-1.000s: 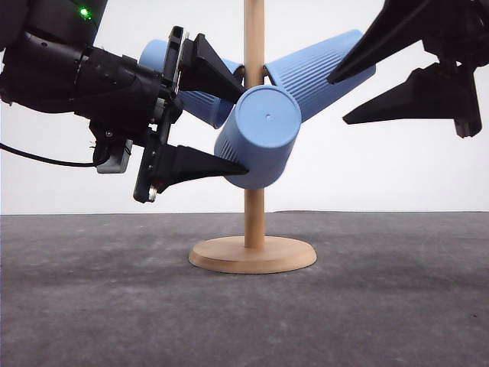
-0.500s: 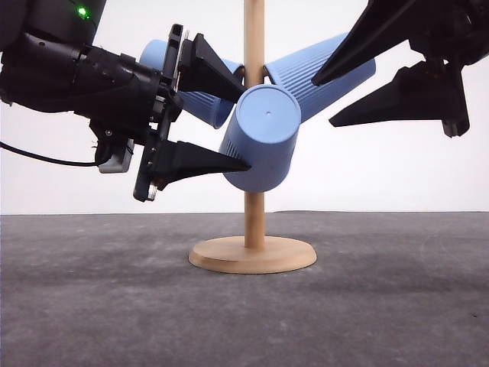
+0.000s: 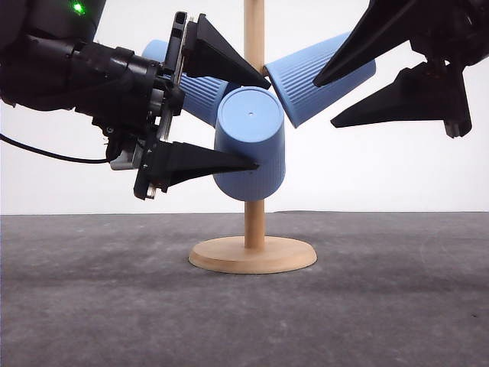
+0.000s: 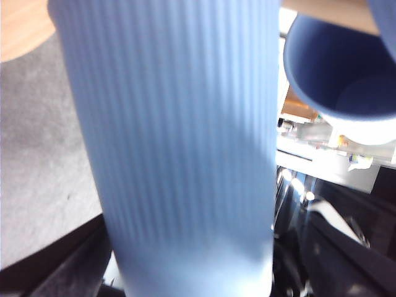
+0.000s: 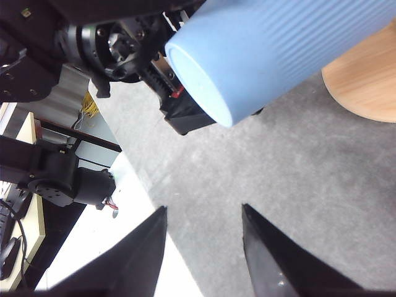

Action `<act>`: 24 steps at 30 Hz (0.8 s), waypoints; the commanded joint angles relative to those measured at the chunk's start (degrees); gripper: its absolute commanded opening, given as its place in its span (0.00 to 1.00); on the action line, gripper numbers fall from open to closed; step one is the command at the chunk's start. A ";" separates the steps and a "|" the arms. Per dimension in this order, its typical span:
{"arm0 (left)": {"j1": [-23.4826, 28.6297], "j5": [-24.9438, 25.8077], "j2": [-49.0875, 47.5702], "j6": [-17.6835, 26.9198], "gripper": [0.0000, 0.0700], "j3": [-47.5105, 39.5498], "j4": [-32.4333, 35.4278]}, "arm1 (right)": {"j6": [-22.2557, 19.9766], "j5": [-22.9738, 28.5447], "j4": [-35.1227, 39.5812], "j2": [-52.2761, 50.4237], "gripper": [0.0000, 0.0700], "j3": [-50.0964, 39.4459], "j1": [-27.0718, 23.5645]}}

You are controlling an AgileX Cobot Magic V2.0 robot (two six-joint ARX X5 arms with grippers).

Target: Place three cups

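Starting at the left of the front view, we see our left gripper (image 3: 256, 118), a black two-finger claw, reaching toward the centre of the frame. Its fingers are open around the front light-blue ribbed plastic cup (image 3: 250, 145), letting it go: one fingertip is at the cup's upper side, the other at its lower left side. This cup hangs in front of the tall wooden stand with a round base (image 3: 253, 255), in the middle of the frame. Its flat round bottom faces up and toward the camera and its mouth points down, so its long axis is tilted well over toward the camera.

In the left wrist view the same cup (image 4: 185, 148) stands as a ribbed wall between the dark fingers.

Behind it, at the upper centre-left, a second light-blue ribbed cup (image 3: 200, 95) hangs on the stand, partly hidden by the left gripper. To the right of the pole, the third light-blue ribbed cup (image 3: 317, 76) points up toward the upper right.

At the upper right of the frame our right gripper (image 3: 325, 103) is spread and holds nothing; its upper finger crosses in front of the third cup, but we cannot tell if it touches it.

We judge that the coming move belongs to the left arm, since the front cup lies directly between its fingers.
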 commanded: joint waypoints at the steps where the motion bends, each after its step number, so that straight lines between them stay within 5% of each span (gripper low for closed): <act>1: -0.22 1.02 -0.89 1.67 0.80 1.11 0.77 | 0.52 -0.11 0.49 0.52 0.35 1.01 0.35; 9: -0.22 3.64 -6.77 8.19 0.79 1.05 -6.96 | 1.13 0.04 0.19 0.52 0.35 1.01 0.35; 19: 2.68 2.33 -17.73 32.56 0.79 1.05 -39.32 | 1.07 0.39 -0.41 0.52 0.35 1.01 0.35; 24: 6.96 -4.16 -25.36 43.82 0.75 1.05 -50.33 | 0.26 0.69 -0.77 0.48 0.35 1.01 0.10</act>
